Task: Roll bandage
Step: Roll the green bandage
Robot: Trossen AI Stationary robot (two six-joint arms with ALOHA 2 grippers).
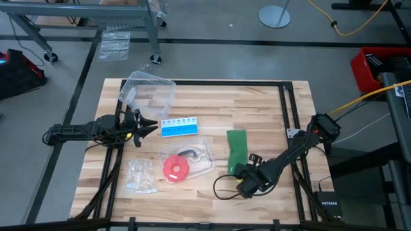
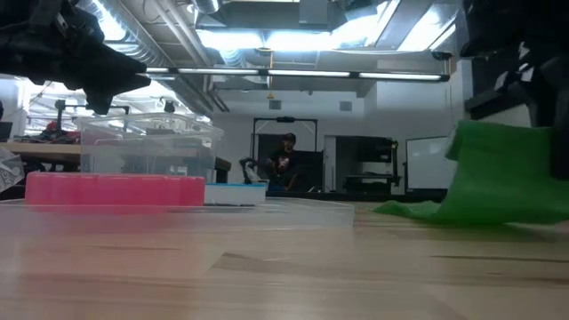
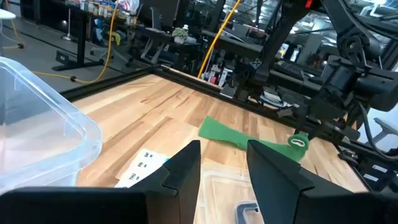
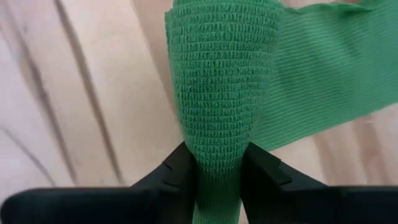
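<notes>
While the left tool [image 1: 149,126] is hovering empty with fingers parted at frame left, the right tool [image 1: 247,168] is pinching the ribbed, woven green bandage [image 1: 237,147], its flat band lying on the pale wooden table [image 1: 257,109] at lower right.

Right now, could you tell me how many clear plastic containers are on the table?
2: a clear tub at the table's far left by the left gripper, and a flat clear tray mid-table holding the red disc. None seems hidden.

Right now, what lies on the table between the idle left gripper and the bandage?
In the high view, the blue-and-white pill box lies between the left gripper and the bandage; bare wood follows.
</notes>
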